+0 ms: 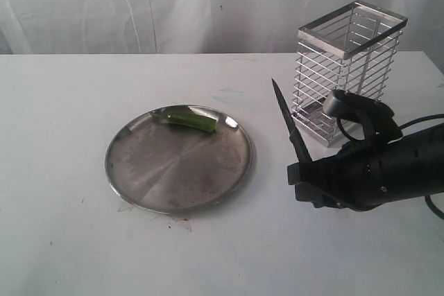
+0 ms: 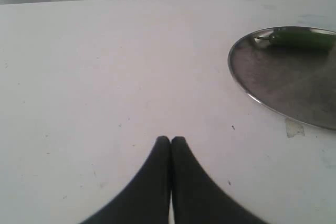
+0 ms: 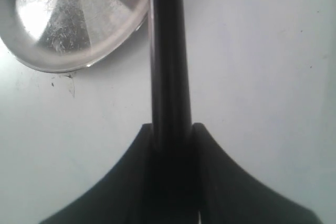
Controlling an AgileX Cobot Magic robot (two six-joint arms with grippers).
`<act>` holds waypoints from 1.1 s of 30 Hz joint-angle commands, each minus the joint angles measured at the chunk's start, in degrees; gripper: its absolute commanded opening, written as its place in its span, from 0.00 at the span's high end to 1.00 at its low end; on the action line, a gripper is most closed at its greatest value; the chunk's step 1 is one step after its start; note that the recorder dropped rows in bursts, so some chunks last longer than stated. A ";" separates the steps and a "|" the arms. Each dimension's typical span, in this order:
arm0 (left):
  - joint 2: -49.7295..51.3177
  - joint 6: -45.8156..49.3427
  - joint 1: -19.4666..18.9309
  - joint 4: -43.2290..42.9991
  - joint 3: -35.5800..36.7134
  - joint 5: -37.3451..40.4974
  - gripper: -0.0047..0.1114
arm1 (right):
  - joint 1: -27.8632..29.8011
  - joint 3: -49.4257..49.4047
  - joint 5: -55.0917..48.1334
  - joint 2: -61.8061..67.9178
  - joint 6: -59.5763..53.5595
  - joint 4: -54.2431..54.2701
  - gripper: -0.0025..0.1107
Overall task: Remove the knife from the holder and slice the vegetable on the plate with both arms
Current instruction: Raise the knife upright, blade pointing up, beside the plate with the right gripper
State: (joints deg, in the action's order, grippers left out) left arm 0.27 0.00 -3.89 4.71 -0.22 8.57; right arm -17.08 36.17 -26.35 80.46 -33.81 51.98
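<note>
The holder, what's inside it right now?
Nothing shows through the wires of the holder; the knife is outside, held in the right gripper. The arm hides the holder's lower corner.

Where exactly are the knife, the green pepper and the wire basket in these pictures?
knife (image 1: 288, 121): exterior view, middle of the blade.
green pepper (image 1: 189, 120): exterior view, middle of its body.
wire basket (image 1: 319, 81): exterior view, its front mesh wall.
</note>
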 commanded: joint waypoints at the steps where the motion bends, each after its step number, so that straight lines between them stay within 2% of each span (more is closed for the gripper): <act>1: -0.27 0.00 -0.01 0.39 0.22 0.01 0.96 | 0.03 -0.11 -0.22 -0.32 -0.93 1.13 0.98; 26: -0.27 0.00 -0.01 0.39 0.22 -1.18 0.96 | -0.01 -0.11 1.43 -0.32 -1.05 4.90 0.98; 30: -0.27 -8.99 -0.01 8.69 0.22 -6.05 0.96 | -0.01 -0.11 1.33 -0.32 -1.05 5.03 0.98; 33: -0.27 -12.30 -0.01 10.47 0.22 -9.78 0.96 | -0.01 -0.22 1.33 -0.32 -1.16 5.03 0.98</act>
State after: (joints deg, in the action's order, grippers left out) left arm 0.27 -8.78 -3.89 12.46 -0.22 2.53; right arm -17.08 36.08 -25.47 80.46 -34.03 56.52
